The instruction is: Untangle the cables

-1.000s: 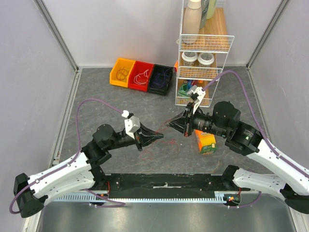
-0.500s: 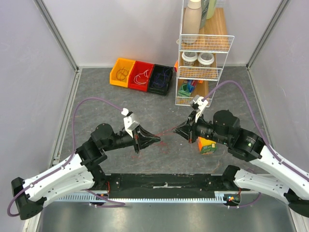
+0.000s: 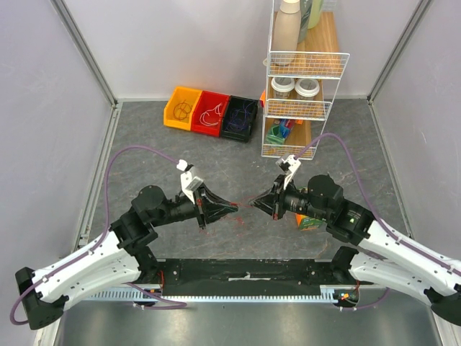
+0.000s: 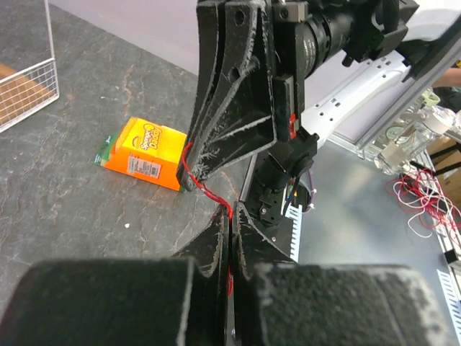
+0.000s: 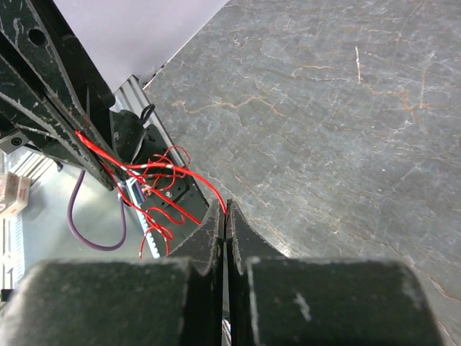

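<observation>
From above, my left gripper [image 3: 232, 207] and my right gripper [image 3: 253, 202] point at each other over the table [image 3: 144, 137], by the middle of its near edge. The two tips are close but do not touch. Both are shut tight. A thin red cable [image 3: 243, 205] runs from one tip to the other. An orange box [image 3: 310, 220] lies on the table under my right arm, toward the near right corner. By the far edge three bins sit in a row, side by side: a yellow bin [image 3: 168, 115], a red bin [image 3: 205, 132] and a dark blue bin [image 3: 236, 137]. Each has thin cables [image 3: 212, 115] curled up inside. A wire rack [image 3: 306, 108] stands just to the right of the bins.

From my left wrist, my own two fingers [image 4: 216, 238] are pressed together. The red cable [image 4: 205, 189] comes out of their tip. It goes up to the tip of my right gripper [image 4: 189, 184], which is pinched on it too. The orange box [image 4: 144, 155] lies flat on the table behind it.

From my right wrist, my fingers [image 5: 212, 231] are closed with no gap. The red cable [image 5: 194, 189] comes out of their tip and goes over to my left gripper [image 5: 97, 162]. Near my left gripper, the red cable makes a messy bunch of loops. I cannot tell if the loops touch the table.
</observation>
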You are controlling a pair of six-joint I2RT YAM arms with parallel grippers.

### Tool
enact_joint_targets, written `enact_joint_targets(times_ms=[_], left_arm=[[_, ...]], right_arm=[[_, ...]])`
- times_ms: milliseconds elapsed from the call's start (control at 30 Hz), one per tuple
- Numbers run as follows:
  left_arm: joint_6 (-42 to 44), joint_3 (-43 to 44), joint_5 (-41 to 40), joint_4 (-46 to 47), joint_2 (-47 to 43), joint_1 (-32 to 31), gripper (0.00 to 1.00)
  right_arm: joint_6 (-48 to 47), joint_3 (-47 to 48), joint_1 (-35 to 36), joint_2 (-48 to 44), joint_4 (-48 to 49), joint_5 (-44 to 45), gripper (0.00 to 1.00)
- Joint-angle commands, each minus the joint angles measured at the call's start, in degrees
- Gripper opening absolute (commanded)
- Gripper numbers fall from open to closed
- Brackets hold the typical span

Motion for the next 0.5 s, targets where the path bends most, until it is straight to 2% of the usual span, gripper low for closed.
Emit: enact_joint_targets(times_ms=[0,100,133,167,200,267,300,367,467], left_arm=[[-4.95,3.11,-7.42,6.53,-0.01,0.85,0.02],[-4.96,5.49,-17.18,3.28,1.92,1.46,0.02],[-4.43,6.45,-20.25,2.22,2.79,1.81,0.02],[-4.43,7.59,-22.72,0.3,4.28,2.34,0.02],[-4.86,9.34,-28.48,-1.98,5.69,3.13,0.02],[-5.22,12.86,-35.81,-7.51,9.9,5.23,0.02],[-5.48,14.18,-38.53,-9.11,12.01,7.16,0.02],[-7.23,15.42,-39.27,-9.3,15.79,12.6,0.02],[-11.36,15.07,-35.93,-2.57,21.15,22.71,0.01]], right_arm=[[1.52,-3.19,-1.01,0.96,2.08,-0.68,0.0],[0.91,-1.88,-1.01,0.95,1.31,0.71,0.01],[0.65,-1.18,-1.01,1.13,0.43,2.72,0.06],[0.04,-0.13,-1.01,1.48,-1.14,4.66,0.17],[-0.93,1.27,-1.01,1.74,-3.42,8.42,0.28],[-1.55,3.74,-1.01,2.36,-10.79,20.36,0.54],[-1.64,4.53,-1.01,2.45,-13.0,25.19,0.62],[-1.81,5.5,-1.01,2.19,-15.65,30.32,0.71],[-2.25,5.25,-1.01,1.31,-15.49,30.17,0.74]])
